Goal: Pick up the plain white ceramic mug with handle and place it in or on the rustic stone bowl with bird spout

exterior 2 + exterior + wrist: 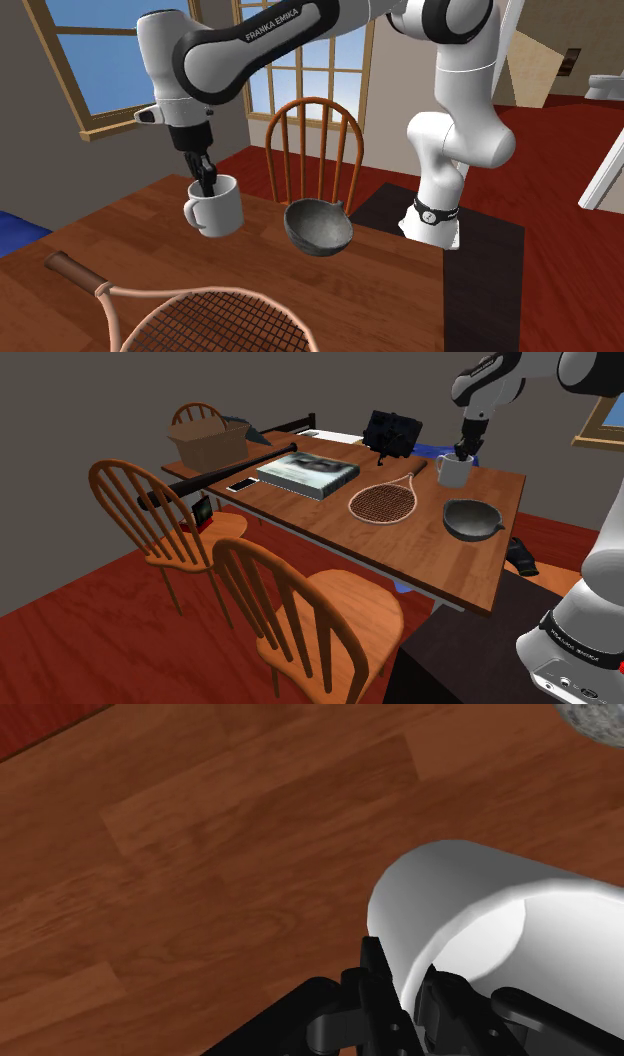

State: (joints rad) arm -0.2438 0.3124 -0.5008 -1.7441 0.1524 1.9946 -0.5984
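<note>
Hand: the hand (207, 183) comes down from above and is clenched on the mug's rim, one finger inside the cup and the other against the outer wall, as the wrist view shows.
Mug: the white mug (216, 206) hangs tipped from that pinch, low over the wood, with its handle on the side away from the bowl. I cannot tell whether its base is clear of the desk.
Why the rim grip: pinching the wall leaves the bottom free, which suits lowering the mug into something.
Bowl: the grey stone bowl (317, 228) stands mouth up and empty on the desk (100, 250), near the mug and on the side toward the stand.
Racket: a tennis racket (385, 500) lies near both, out of the line between them.
Step in hand: the lift, I judge — the carry to the bowl is not yet done.
Risk: the off-centre grip tilts the mug, so it may swing or tip over in the shallow bowl.
</note>
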